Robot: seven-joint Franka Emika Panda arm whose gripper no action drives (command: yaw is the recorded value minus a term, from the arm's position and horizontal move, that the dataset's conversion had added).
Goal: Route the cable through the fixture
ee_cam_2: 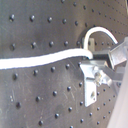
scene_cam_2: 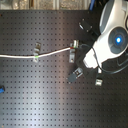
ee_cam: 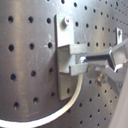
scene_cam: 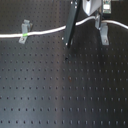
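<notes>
Cable (ee_cam: pixel 75 97), one in number, white and rope-like, is gripped at the fingertips of the single gripper (ee_cam: pixel 86 62), which is clenched on it in the first wrist view. The grip is made right at a metal fixture (ee_cam: pixel 64 50) mounted on the black perforated board (ee_cam: pixel 25 60). Two prongs are counted on this fixture, and the held part of the cable is seen at the gap between them; whether it lies fully inside cannot be told. In the second wrist view one small loop is formed by the cable just beside the fingertips, and one long strand is led away across the board.

In the first exterior view that strand is carried from the gripper toward the first exterior view's left. It is passed through a second fixture (scene_cam: pixel 24 30), where one green band (scene_cam: pixel 22 38) is seen on it, and it is cut off by the left edge. One more white strand is seen arcing toward the first exterior view's right.

In the second exterior view at least five small fixtures can be counted on the board, most of them clustered near the one white arm (scene_cam_2: pixel 107 45), on which one round blue mark is shown. Farthest from the gripper, one small blue object (scene_cam_2: pixel 1 90) is seen at the second exterior view's left edge, well apart from the cable.
</notes>
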